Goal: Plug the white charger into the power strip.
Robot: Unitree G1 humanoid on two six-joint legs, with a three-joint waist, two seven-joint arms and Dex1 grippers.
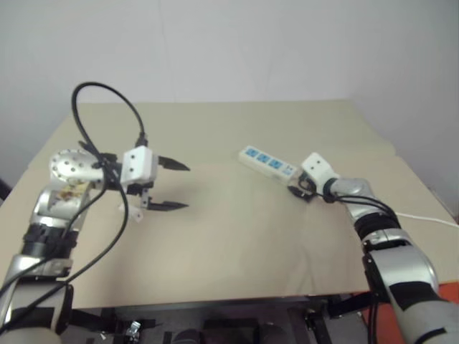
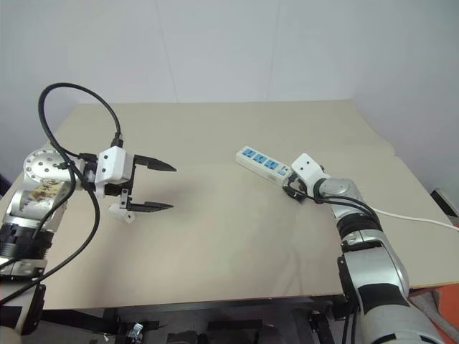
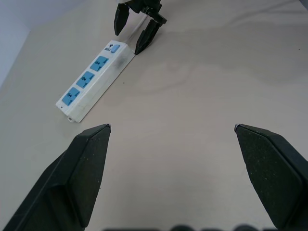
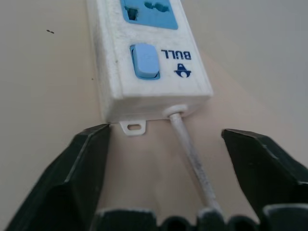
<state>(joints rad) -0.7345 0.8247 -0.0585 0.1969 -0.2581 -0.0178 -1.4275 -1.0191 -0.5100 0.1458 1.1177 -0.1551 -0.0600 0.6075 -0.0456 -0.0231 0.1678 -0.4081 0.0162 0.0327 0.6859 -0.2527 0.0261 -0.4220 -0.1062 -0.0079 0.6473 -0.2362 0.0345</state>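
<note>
**Right pincer at the switch end of the power strip, left pincer spread wide over bare counter**

The power strip (image 1: 267, 163), a long narrow bar of white, slightly scuffed plastic with three blue-faced sockets in a row, lies flat and at a slant on the counter (image 1: 229, 244), a broad surface covered in smooth matte beige material with a few shallow creases. At one end of the strip sit a small rounded blue switch (image 4: 146, 61), blue "BULL" lettering and a little moulded mounting tab; a thin white round cable (image 4: 190, 151) leaves that end face and trails off toward the counter's right edge.

The right pincer (image 3: 140, 26), two tapered black fingers (image 4: 262, 161) with a finely grained matte surface below a boxy white housing, points at that switch end. Its fingers stand apart, released, one just off the strip's corner by the tab and the other well out on the far side of the cable, which runs between them. Neither finger visibly touches the strip.

The left pincer (image 1: 172, 185) hangs over bare counter well to the left of the strip, its pointed black fingers spread wide and grasping nothing. A small white rounded block (image 2: 122, 213) sits just below its housing; whether this is the charger, I cannot tell.
</note>
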